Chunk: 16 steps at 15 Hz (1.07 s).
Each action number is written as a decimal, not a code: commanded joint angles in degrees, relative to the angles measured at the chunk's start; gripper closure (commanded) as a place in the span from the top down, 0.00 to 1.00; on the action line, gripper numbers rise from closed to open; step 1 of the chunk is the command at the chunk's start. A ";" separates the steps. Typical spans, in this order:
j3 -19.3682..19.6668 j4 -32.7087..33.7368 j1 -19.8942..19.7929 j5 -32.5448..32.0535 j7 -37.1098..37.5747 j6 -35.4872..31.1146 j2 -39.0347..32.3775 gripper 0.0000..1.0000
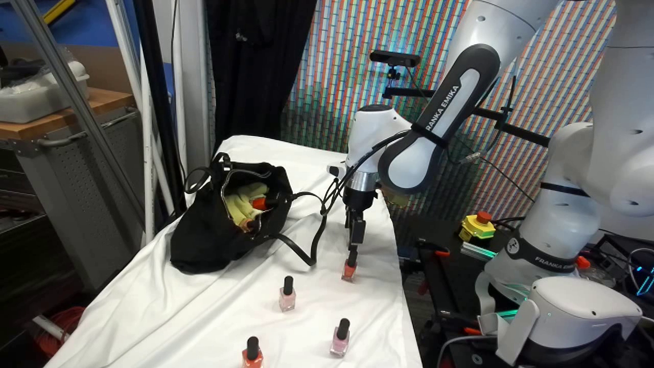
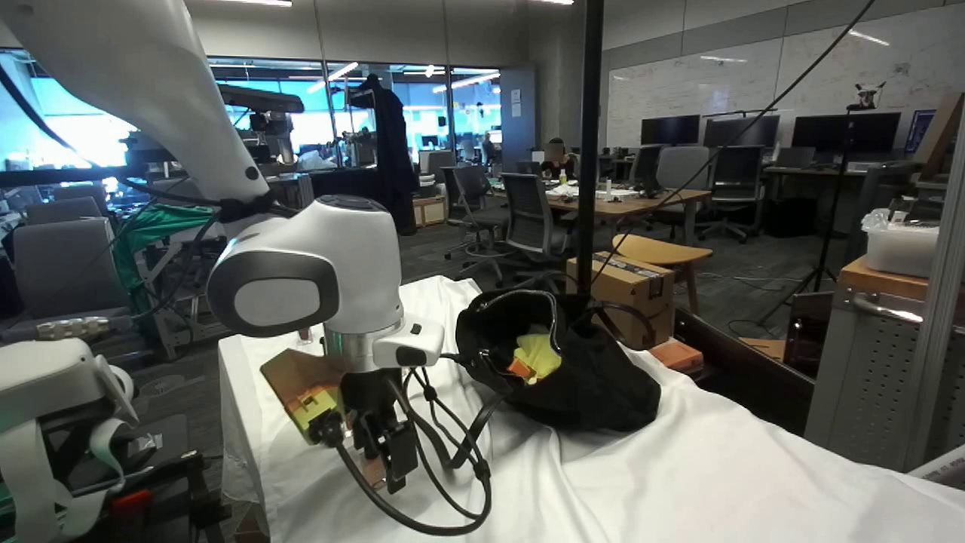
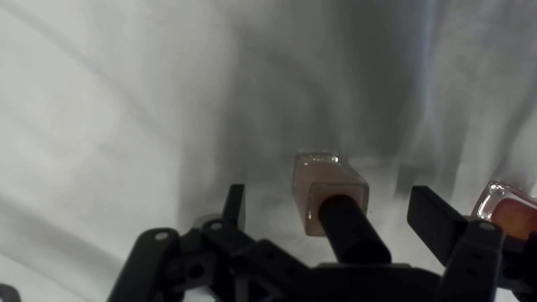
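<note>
My gripper (image 3: 329, 205) is open in the wrist view. Its fingers stand on either side of a pale pink-beige polish bottle (image 3: 308, 184) with a black cap, apart from it. A red-orange bottle (image 3: 514, 216) lies beyond the right finger. In an exterior view the gripper (image 1: 356, 235) points down just behind a red bottle (image 1: 349, 271); the pale bottle is not seen there. In an exterior view the gripper (image 2: 386, 452) partly hides a pinkish bottle (image 2: 373, 473).
A black bag (image 1: 204, 245) lies open on the white cloth (image 1: 214, 317), holding a yellow-green cloth (image 1: 248, 197) and a red bottle (image 1: 259, 204). Its strap (image 1: 301, 253) reaches near the gripper. Pink bottles (image 1: 287, 297) (image 1: 340, 341) and an orange bottle (image 1: 252, 360) stand nearer the camera.
</note>
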<state>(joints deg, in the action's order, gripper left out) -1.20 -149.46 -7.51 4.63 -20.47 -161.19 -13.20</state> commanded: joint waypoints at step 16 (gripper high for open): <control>2.46 0.35 2.05 -10.24 4.21 5.19 2.31 0.16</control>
<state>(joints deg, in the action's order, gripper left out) -0.64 -149.25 -7.28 -2.46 -19.48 -159.60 -13.00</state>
